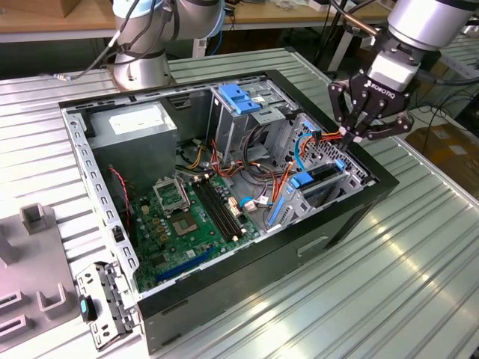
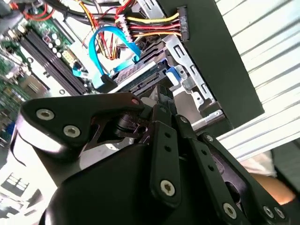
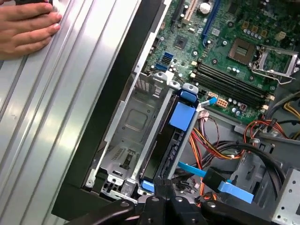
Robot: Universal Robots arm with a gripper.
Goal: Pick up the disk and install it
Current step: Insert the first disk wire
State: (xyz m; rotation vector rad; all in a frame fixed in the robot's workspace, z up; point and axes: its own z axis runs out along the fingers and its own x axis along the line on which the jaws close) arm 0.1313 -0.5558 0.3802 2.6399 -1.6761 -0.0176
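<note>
At the exterior view's right, low in the open case, the disk (image 1: 318, 176) stands on edge in 1 slot of the drive cage (image 1: 296, 209), its blue rails guiding it. Just above, the gripper (image 1: 352, 136), claw pinched closed, is held just clear of its end, I'd judge.

We see a ribbed, glossy metal worktop (image 1: 419, 284), a matt black case (image 1: 247, 295), the disk (image 3: 183, 116) with smooth bright-blue plastic rails, and a matt black pincer (image 1: 350, 134).
</note>
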